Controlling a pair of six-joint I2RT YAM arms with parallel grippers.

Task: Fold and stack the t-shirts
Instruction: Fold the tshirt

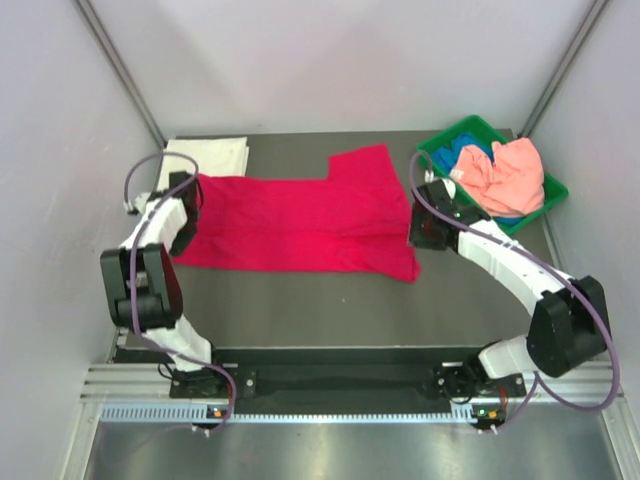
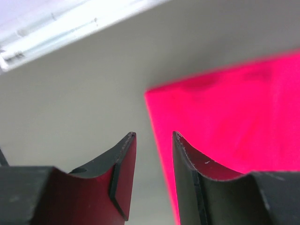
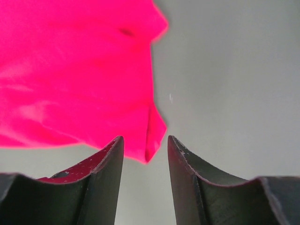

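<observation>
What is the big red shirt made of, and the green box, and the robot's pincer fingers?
The red shirt looks like soft, matte cloth: it lies limp and wrinkled. The green box seems to be hard, slightly shiny plastic with a stiff straight rim. The right pincer has dark, matte, scuffed fingers, maybe plastic or rubber; I can't tell which.

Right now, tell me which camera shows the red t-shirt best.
Top external: the whole red t-shirt lies spread on the table, sleeve included. The left wrist view shows only one blurred edge and corner of it; the right wrist view shows only a rumpled corner.
</observation>
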